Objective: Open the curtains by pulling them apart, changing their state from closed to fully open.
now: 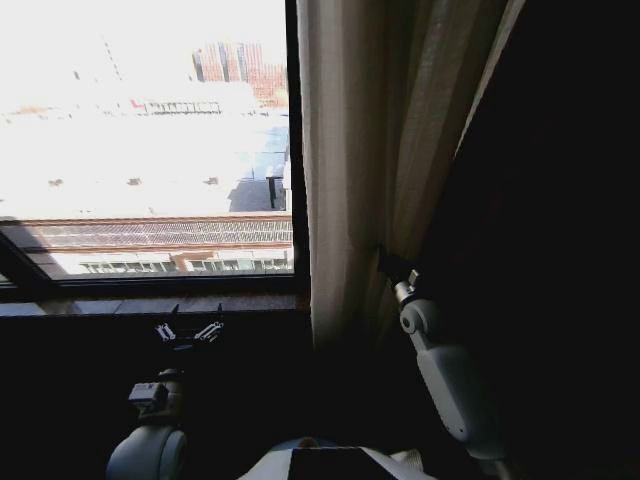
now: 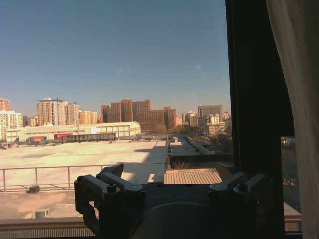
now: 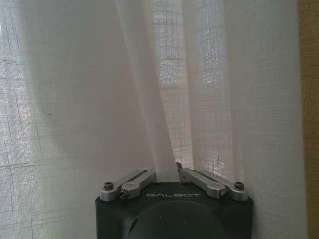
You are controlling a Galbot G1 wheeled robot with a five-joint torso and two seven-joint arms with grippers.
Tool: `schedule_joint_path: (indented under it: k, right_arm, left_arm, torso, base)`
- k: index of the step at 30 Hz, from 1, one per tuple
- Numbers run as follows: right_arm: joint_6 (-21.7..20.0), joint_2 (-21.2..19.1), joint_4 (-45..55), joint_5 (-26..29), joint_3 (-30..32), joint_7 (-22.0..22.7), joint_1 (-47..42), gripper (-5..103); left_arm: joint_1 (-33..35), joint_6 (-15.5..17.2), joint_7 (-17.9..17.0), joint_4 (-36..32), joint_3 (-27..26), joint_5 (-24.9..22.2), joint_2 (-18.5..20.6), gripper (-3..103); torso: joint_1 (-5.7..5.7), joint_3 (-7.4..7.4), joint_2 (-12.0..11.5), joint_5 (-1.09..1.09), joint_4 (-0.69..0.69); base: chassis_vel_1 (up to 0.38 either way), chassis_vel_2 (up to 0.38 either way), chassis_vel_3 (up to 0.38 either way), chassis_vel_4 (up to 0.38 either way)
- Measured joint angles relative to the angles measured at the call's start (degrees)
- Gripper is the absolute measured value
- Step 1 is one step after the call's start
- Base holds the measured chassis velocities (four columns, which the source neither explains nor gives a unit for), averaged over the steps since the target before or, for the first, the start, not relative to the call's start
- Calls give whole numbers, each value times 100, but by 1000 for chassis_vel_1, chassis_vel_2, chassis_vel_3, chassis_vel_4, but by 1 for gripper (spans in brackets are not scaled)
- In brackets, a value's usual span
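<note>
- Right of a bright window (image 1: 150, 150), a sheer white curtain (image 1: 350, 150) hangs bunched against the dark frame bar (image 1: 296, 150), leaving the glass on the left bare, with rooftops and buildings beyond.
- The right gripper (image 1: 390, 268) is raised at the curtain's lower part, its white arm (image 1: 450, 385) reaching up from below.
- In the right wrist view, the right gripper (image 3: 167, 174) has its fingers (image 3: 137, 180) closed together on a pleat of the curtain (image 3: 164, 99); the fold rises straight out from between them.
- A tan-gold drape (image 3: 309, 99) shows as a strip at that view's edge, just beside the sheer fabric.
- The left gripper (image 1: 188, 332) sits low, by the sill (image 1: 150, 305), well apart from the curtain, its fingers spread with nothing between them.
- In the left wrist view, the left gripper (image 2: 169, 186) faces the open glass, with the curtain's edge (image 2: 299, 99) off to one side.
- Judgement: this panel looks largely drawn aside already.
- Risk: only a thin fold is pinched, so the slippery fabric may slide free if pulled quickly.
- Risk: a downward tug rather than a sideways one could strain the hanging at the top, which is out of sight.
- Risk: the drape close by could get caught up with the sheer.
</note>
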Motion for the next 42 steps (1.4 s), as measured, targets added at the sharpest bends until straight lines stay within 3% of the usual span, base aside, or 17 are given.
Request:
schedule_joint_path:
  k: [22,29,33,35,37,41,42]
  right_arm:
    - [111,11,-61,-279,6,-18,-25,0]
    - [113,40,-89,-318,4,13,-28,0]
    - [113,46,-99,-356,3,18,-41,0]
    - [113,51,-111,-409,8,33,-62,10]
    - [113,52,-111,-413,10,44,-68,10]
    - [112,50,-86,-431,16,113,-163,32]
    - [112,50,-86,-431,16,113,-163,32]
  left_arm:
    - [1,-46,0,25,10,17,-9,100]
    - [-5,-47,-2,44,8,21,-6,100]
    - [-5,-48,-5,59,13,23,-7,100]
    - [-11,-56,-5,73,18,24,-8,100]
    - [-12,-57,-5,75,18,24,-8,100]
    - [-26,-60,-2,76,19,24,-5,100]
    - [-26,-60,-2,76,19,24,-5,100]
  torso:
    - [0,0,0,5,-3]
    - [0,0,1,-6,0]
    - [0,0,0,-2,0]
    - [0,0,0,0,0]
    - [0,0,0,1,-1]
    - [0,0,0,3,-2]
    - [0,0,0,3,-2]
  base:
    - [-163,-166,165,163]
    - [-18,-15,13,8]
    - [15,72,-55,-50]
    - [0,0,0,0]
    - [0,0,0,0]
    - [0,0,0,0]
    - [0,0,0,0]
